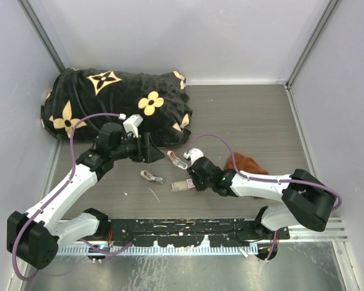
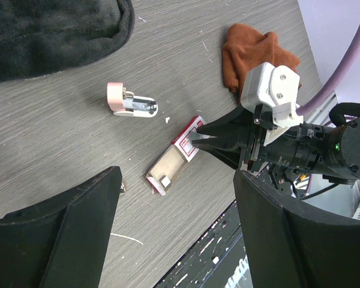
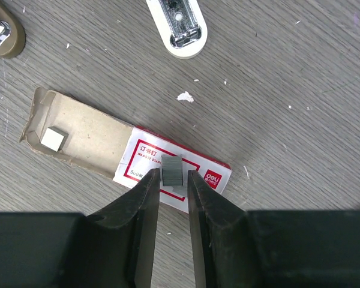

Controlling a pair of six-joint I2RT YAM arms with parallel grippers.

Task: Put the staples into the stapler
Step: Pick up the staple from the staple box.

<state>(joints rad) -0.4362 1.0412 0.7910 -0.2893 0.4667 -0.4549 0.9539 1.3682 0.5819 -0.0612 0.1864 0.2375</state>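
Grey wood-grain tabletop [image 3: 300,90] holds the flat white red-labelled staple box [image 3: 132,157] at centre frame, long axis roughly left to right, tray pointing left. Right claw [image 3: 173,175] narrowly flanks a small grey staple block [image 3: 172,168], pinch unclear; left claw [image 2: 177,180] gapes wide, empty.

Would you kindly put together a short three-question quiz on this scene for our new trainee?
1. True or false: the left gripper is open and empty.
2. What sits between the fingers of the right gripper? A the cloth; B the staples; C the stapler.
3. Fill in: the tray is slid ___ of the white box.
Key: 1 true; 2 B; 3 out.
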